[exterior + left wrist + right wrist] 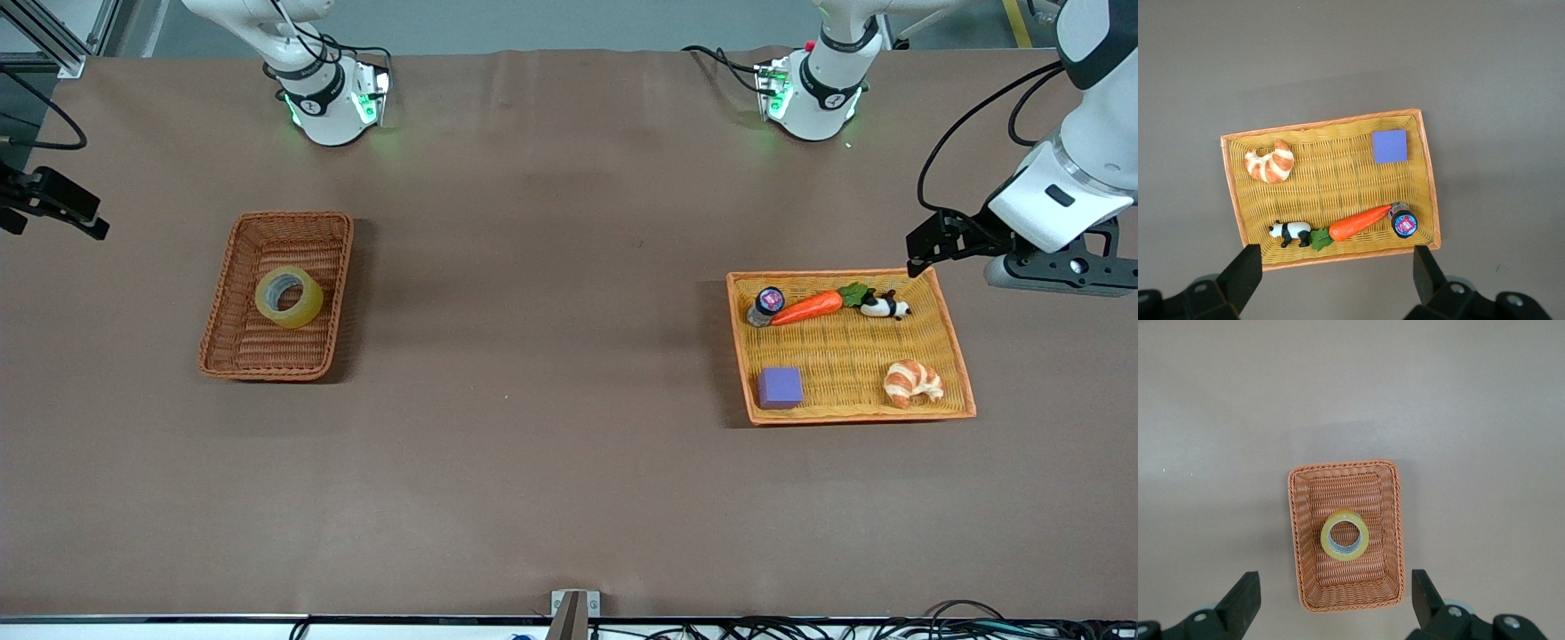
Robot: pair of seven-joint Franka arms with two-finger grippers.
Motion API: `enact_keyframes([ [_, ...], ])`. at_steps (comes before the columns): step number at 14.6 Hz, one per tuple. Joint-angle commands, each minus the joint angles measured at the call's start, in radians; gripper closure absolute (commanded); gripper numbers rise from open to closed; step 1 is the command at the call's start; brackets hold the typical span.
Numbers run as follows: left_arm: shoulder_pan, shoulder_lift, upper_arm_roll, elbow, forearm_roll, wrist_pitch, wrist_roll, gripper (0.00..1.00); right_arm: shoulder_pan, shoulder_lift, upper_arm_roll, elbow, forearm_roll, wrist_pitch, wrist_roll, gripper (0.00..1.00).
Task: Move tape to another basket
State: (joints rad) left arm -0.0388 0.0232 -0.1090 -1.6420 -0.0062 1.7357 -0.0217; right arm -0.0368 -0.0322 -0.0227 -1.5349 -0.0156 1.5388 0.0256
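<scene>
The tape (289, 297) lies flat, hole up, in the dark reddish-brown basket (267, 372) toward the right arm's end of the table. It shows in the right wrist view (1326, 544) inside that basket (1345, 588). My right gripper (1336, 590) is open and empty, high over the table by one short end of the basket. Only a black part of it (53, 203) shows in the front view. My left gripper (1337, 267) is open and empty, high over the table by the orange-yellow tray (1338, 180); its hand (1062, 271) shows in the front view.
The orange-yellow tray (845, 356) at the left arm's end holds a croissant (913, 383), a purple block (780, 388), a carrot (807, 308), a toy panda (885, 307) and a small bottle (766, 305). Brown table between the two containers.
</scene>
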Motion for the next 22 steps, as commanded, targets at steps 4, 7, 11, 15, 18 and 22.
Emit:
enact_keyframes([
  [4, 0.005, 0.011, -0.006, 0.022, 0.023, -0.015, -0.007, 0.0, 0.015, 0.012, -0.013, 0.025, 0.022, -0.025, 0.005, 0.0],
  [7, 0.004, 0.009, -0.006, 0.022, 0.023, -0.016, -0.007, 0.0, 0.015, 0.014, -0.013, 0.024, 0.022, -0.025, 0.002, 0.0],
  [11, 0.004, 0.009, -0.006, 0.024, 0.023, -0.016, -0.007, 0.0, 0.018, 0.014, -0.013, 0.022, 0.022, -0.025, -0.001, 0.0],
  [15, 0.005, 0.009, -0.006, 0.024, 0.021, -0.016, -0.007, 0.0, 0.018, 0.014, -0.013, 0.021, 0.022, -0.025, -0.001, 0.0],
  [18, 0.007, 0.009, -0.006, 0.024, 0.023, -0.016, -0.006, 0.0, 0.015, 0.014, -0.013, 0.021, 0.022, -0.037, -0.001, 0.0],
  [22, 0.005, 0.015, -0.005, 0.027, 0.023, -0.015, -0.004, 0.0, 0.015, 0.014, -0.013, 0.021, 0.022, -0.039, 0.0, 0.0],
])
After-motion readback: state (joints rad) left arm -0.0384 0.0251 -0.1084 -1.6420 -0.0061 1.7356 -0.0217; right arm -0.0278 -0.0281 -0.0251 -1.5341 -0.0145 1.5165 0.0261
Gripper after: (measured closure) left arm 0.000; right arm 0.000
